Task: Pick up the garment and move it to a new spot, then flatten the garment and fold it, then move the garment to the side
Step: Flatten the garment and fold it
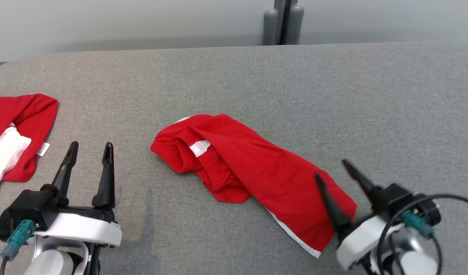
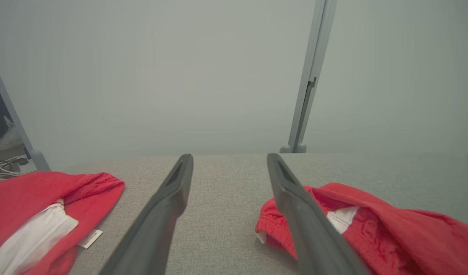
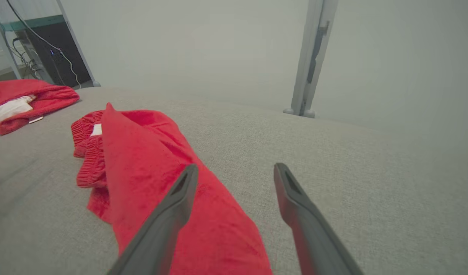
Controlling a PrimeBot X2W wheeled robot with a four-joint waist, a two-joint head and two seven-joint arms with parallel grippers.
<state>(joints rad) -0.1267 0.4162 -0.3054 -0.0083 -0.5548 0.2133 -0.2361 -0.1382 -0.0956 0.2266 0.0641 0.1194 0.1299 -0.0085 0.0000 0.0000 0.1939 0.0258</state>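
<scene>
One red garment (image 1: 253,172) lies crumpled near the middle of the grey fabric surface (image 1: 333,84). Its gathered waistband points toward your left and its white-edged hem toward the near right. Your right claw (image 1: 331,169) hovers over that hem end, spread wide and holding nothing; I cannot tell whether a fingertip touches the cloth. Your left claw (image 1: 91,145) sits well apart from the waistband, also wide open and empty. A second red garment (image 1: 23,114) (with a white panel and a small label) lies at the far left edge.

Risks, as I judge them: the cloth is doubled over itself, so a shallow pinch at the hem could catch one layer and leave the rest trailing or twisting. A reach too far left could snag the wrong garment.

The head view gives you the whole outline and both claws. The left wrist view instead offers a low, close look at the waistband and its white tag. The right wrist view looks along the cloth's length.
</scene>
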